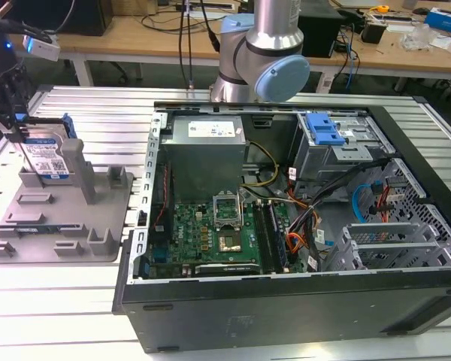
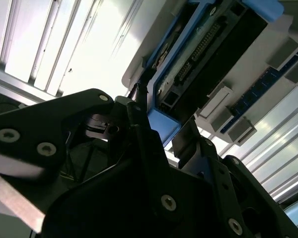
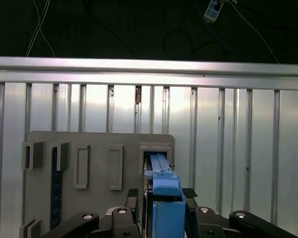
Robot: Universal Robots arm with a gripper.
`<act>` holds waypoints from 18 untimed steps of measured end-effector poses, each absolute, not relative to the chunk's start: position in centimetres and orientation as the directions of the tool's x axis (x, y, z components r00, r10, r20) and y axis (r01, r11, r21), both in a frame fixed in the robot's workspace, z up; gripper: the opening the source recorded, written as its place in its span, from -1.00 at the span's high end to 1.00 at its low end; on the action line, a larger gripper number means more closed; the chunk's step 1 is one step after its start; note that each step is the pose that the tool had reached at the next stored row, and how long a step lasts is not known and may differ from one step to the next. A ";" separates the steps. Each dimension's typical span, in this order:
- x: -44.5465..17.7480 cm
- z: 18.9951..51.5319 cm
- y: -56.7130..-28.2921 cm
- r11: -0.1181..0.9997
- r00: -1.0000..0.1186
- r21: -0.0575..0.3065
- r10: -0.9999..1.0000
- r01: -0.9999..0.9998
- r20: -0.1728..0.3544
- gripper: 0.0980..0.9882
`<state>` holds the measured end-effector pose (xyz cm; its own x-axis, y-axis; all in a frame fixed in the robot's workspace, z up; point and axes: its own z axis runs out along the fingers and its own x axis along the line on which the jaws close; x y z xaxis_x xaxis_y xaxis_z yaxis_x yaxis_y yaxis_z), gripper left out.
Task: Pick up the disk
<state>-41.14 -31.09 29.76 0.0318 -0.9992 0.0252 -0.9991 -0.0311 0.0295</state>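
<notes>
The disk [image 1: 46, 159], silver with a blue-and-white label and blue side rails, stands on edge in the grey fixture tray [image 1: 30, 226] at the exterior view's left. My gripper [image 1: 21, 134] comes down on it from above. In the first wrist view the disk [image 3: 165, 198] is seen edge-on, and my gripper [image 3: 161, 193] has a dark fingertip [image 3: 133, 193] close against each of its faces. The second wrist view shows the disk's blue rail and connector end [image 2: 198, 54], with a thin finger [image 2: 140, 94] lying against the rail. The disk's lower edge still sits among the tray's posts.
A grey upright post [image 1: 74, 162] stands right beside the disk, and lower posts [image 1: 119, 179] are further along the tray. The open computer case [image 1: 286, 210], with its blue-handled drive cage [image 1: 323, 131], lies at the exterior view's right. The arm's base [image 1: 263, 53] rises behind it.
</notes>
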 end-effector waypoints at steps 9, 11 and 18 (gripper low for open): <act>-41.1 29.7 -31.1 -0.031 0.032 0.030 -0.999 -0.999 0.025 0.19; -41.1 29.7 -31.1 -0.031 0.032 0.030 -0.999 -0.999 0.025 0.39; -41.1 29.7 -31.1 -0.031 0.032 0.029 -0.999 -0.999 0.025 0.39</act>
